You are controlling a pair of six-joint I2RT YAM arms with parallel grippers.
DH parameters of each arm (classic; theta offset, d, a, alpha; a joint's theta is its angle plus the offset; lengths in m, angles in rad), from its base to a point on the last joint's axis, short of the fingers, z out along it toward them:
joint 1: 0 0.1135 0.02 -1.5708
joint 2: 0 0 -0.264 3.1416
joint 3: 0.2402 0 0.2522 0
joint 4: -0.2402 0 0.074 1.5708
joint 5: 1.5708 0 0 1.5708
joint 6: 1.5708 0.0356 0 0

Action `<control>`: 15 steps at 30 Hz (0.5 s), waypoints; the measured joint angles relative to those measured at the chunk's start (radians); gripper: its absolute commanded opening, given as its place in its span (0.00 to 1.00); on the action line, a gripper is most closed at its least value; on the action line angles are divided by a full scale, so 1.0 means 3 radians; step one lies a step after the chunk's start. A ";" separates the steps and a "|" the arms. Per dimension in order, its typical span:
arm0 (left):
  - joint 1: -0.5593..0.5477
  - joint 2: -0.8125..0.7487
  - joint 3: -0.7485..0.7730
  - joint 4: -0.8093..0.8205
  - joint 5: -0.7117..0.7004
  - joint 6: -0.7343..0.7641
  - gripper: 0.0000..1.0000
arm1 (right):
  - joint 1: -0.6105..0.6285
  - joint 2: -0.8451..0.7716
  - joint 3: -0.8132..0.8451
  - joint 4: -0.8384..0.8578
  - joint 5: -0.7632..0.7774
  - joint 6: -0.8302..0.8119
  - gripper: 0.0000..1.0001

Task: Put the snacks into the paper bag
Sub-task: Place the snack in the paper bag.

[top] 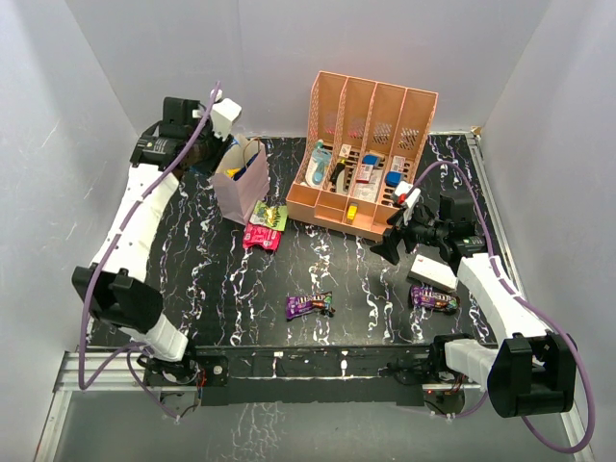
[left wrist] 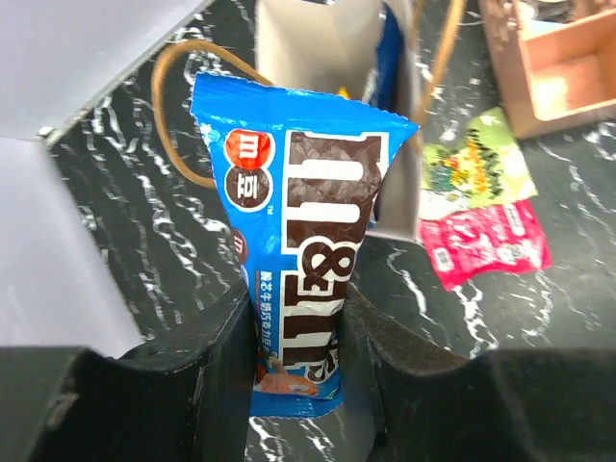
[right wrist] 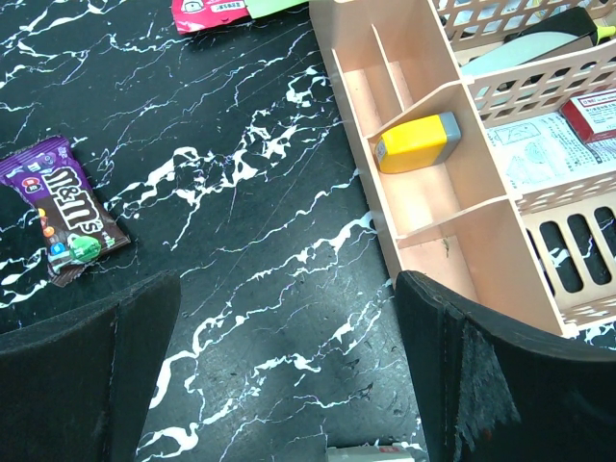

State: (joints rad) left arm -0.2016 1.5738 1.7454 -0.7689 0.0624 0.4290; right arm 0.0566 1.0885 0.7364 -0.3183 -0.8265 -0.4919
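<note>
My left gripper (left wrist: 298,322) is shut on a blue M&M's packet (left wrist: 303,202) and holds it upright just left of the open top of the pale paper bag (left wrist: 322,48). Another blue packet (left wrist: 387,58) lies inside the bag. In the top view the left gripper (top: 221,133) hovers just left of the bag (top: 243,188). A green packet (top: 273,216) and a pink packet (top: 260,237) lie right of the bag. Two purple packets (top: 309,306) (top: 433,298) lie nearer the front. My right gripper (top: 390,245) is open and empty above the table, in front of the rack.
The peach slotted rack (top: 371,144) stands at the back centre, with bottles and a yellow item (right wrist: 416,140) in it. A white box (top: 430,272) lies by the right arm. White walls enclose the table on three sides.
</note>
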 measured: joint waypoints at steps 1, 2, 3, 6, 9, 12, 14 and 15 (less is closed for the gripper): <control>-0.0020 0.0062 0.0078 -0.0004 -0.0094 0.0032 0.33 | 0.0000 0.0000 0.0000 0.0000 0.0000 0.0000 0.98; -0.0047 0.0136 0.0161 -0.0005 -0.0205 0.0075 0.33 | 0.0000 0.0000 0.0000 0.0000 0.0000 0.0000 0.98; -0.0066 0.0182 0.0207 -0.0003 -0.0284 0.0107 0.33 | 0.0000 0.0000 0.0000 -0.0001 0.0001 0.0000 0.98; -0.0142 0.0295 0.0275 0.0019 -0.0561 0.0229 0.33 | 0.0000 0.0000 0.0000 -0.0001 0.0001 -0.0001 0.98; -0.0253 0.0403 0.0310 0.0013 -0.0824 0.0347 0.33 | 0.0001 0.0000 0.0000 -0.0003 0.0001 -0.0008 0.98; -0.0379 0.0533 0.0407 0.0017 -0.1026 0.0432 0.34 | 0.0000 0.0000 0.0000 -0.0004 0.0001 -0.0010 0.98; -0.0448 0.0608 0.0468 0.0015 -0.1127 0.0468 0.34 | 0.0000 0.0000 0.0000 -0.0008 0.0001 -0.0011 0.98; -0.0481 0.0641 0.0510 0.0008 -0.1171 0.0483 0.34 | 0.0000 0.0000 0.0000 -0.0011 0.0001 -0.0011 0.98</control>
State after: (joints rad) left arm -0.3458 1.7660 1.8984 -0.7666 -0.2890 0.5739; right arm 0.0566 1.0885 0.7364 -0.3218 -0.8261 -0.4953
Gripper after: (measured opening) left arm 0.336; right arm 0.984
